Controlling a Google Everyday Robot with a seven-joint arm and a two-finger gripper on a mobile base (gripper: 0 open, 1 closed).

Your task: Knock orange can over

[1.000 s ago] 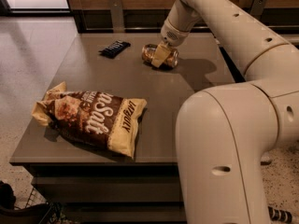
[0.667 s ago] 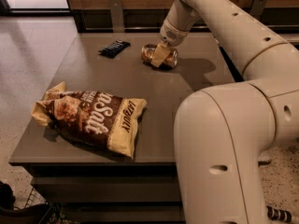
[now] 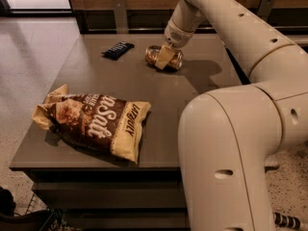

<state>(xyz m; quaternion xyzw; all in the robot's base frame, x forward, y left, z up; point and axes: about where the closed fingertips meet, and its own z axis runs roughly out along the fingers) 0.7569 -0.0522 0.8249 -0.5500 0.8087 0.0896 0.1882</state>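
Note:
The orange can (image 3: 155, 56) lies on its side near the far middle of the grey table (image 3: 192, 95), its silver top facing left. My gripper (image 3: 165, 57) reaches down from the white arm (image 3: 231, 28) and sits right over the can's middle, touching or just in front of it. The fingers cover part of the can's body.
A brown and cream chip bag (image 3: 94, 121) lies flat at the front left of the table. A small dark snack bar (image 3: 117, 49) lies at the far left. My arm's large white link (image 3: 226, 162) fills the front right. A wooden panel stands behind the table.

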